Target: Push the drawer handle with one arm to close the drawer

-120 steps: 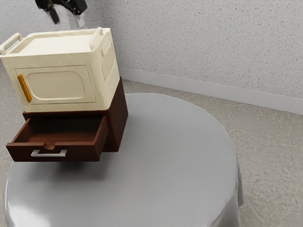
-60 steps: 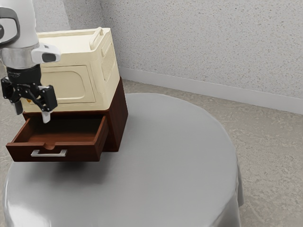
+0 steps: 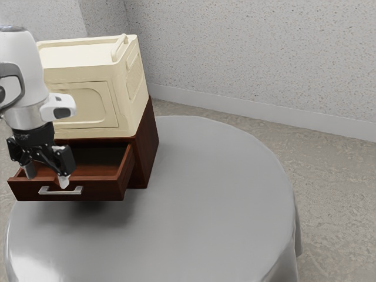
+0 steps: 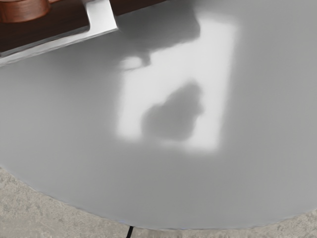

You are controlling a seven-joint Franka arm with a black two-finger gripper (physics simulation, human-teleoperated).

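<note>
My gripper [image 3: 46, 177] is low at the drawer front in the exterior view, its two fingers spread apart with nothing between them. The fingertips overlap the drawer's front edge and sit just above the silver handle [image 3: 61, 191]; whether they touch the wood I cannot tell. The dark brown drawer [image 3: 101, 191] stands pulled out of its cabinet [image 3: 147, 147]. In the wrist view the handle [image 4: 102, 19] crosses a corner, beside the brown drawer front [image 4: 64, 24].
A cream box [image 3: 103, 88] with a front door rests on the cabinet. The round grey table [image 3: 217, 200] extends in front of the drawer and toward the exterior view's right. Its curved edge [image 4: 99, 218] appears in the wrist view, with floor beyond.
My arm came into the exterior view from the upper left, then the gripper moved down from above the open drawer to the height of its front edge. The drawer has not visibly moved.
</note>
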